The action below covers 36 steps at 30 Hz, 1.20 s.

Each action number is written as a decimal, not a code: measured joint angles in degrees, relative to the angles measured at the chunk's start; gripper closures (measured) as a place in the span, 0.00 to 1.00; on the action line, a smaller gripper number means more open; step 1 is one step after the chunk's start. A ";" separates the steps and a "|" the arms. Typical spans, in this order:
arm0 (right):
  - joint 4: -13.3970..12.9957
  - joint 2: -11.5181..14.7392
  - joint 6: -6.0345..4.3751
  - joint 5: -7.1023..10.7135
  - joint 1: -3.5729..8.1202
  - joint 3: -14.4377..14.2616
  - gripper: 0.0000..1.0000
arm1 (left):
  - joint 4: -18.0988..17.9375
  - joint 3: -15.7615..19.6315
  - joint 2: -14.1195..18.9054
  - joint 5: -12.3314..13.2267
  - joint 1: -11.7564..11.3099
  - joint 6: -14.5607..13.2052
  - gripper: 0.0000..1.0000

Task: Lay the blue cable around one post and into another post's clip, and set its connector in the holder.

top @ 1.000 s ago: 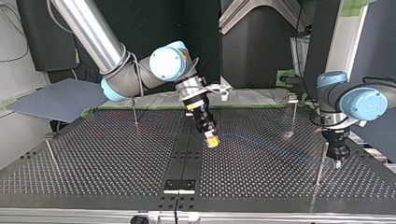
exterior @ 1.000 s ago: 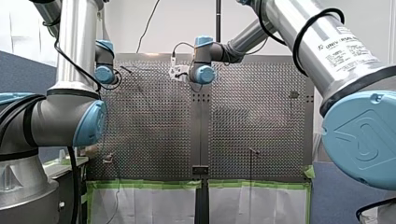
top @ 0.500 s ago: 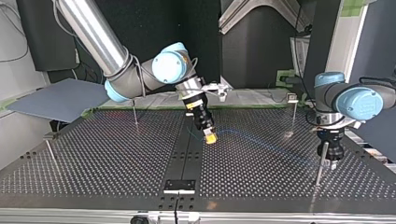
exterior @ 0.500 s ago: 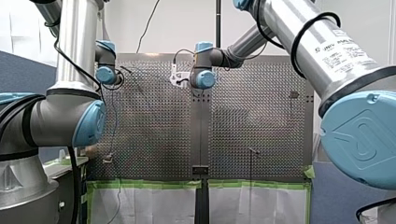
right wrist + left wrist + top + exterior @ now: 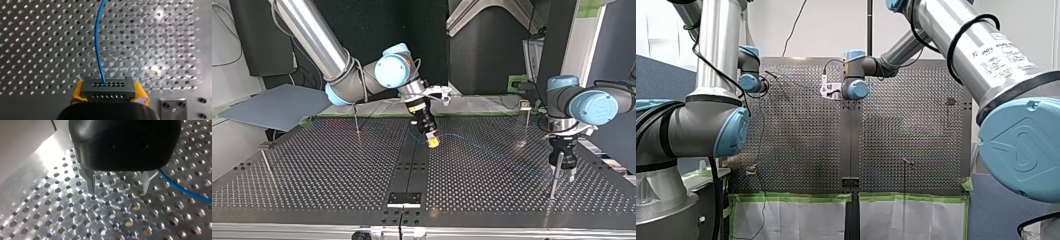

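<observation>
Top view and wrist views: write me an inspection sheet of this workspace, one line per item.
Surface: perforated table, metal, with a dark centre strip.
Job's things: blue cable ends in a dark connector; four thin posts stand upright; the holder cannot be told.
Clutter: nothing seen.
Claws: my right claw, with yellow pads, is shut on the connector; my left claw is open with nothing between its fingers, and the cable passes beside one finger.
Cables: the blue cable runs from the connector across the table toward my left claw.
Surroundings: grey board at the top view's left; green tape along the table's edge in the front view.
</observation>
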<state>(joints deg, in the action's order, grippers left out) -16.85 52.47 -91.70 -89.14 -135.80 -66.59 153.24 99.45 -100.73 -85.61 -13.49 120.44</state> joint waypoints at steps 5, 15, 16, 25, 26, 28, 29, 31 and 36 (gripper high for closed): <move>-0.26 -0.02 0.01 -0.97 0.54 -1.90 1.00 | -1.38 0.01 -0.01 1.53 0.04 2.12 0.02; -4.20 0.04 -0.10 -5.05 2.33 -7.64 1.00 | -1.70 0.03 -0.97 2.45 0.12 3.60 0.02; -4.80 0.08 -0.12 -5.67 2.57 -8.30 1.00 | -1.70 0.02 -1.01 2.45 0.12 3.62 0.02; -9.15 0.14 -0.21 -9.59 4.22 -12.76 1.00 | -1.71 0.02 -1.14 2.38 0.13 3.74 0.02; -9.62 0.14 -0.14 -10.04 4.34 -13.22 1.00 | -1.71 0.02 -1.15 2.40 0.14 3.74 0.02; -10.67 0.16 0.09 -11.07 4.61 -14.28 1.00 | -1.71 0.02 -1.16 2.45 0.14 3.75 0.02; -11.17 0.18 0.19 -11.55 4.72 -14.77 1.00 | -1.71 0.02 -1.16 2.47 0.13 3.82 0.02; -12.33 0.21 0.40 -12.69 4.99 -15.95 1.00 | -1.71 0.02 -1.16 2.49 0.10 4.06 0.02; -15.12 0.35 0.72 -14.91 5.82 -18.72 1.00 | -1.71 0.02 -1.16 2.51 0.00 4.47 0.02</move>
<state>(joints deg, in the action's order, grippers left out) -31.97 52.82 -90.98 -104.05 -129.98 -85.31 151.53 99.47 -101.89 -83.10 -13.49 124.91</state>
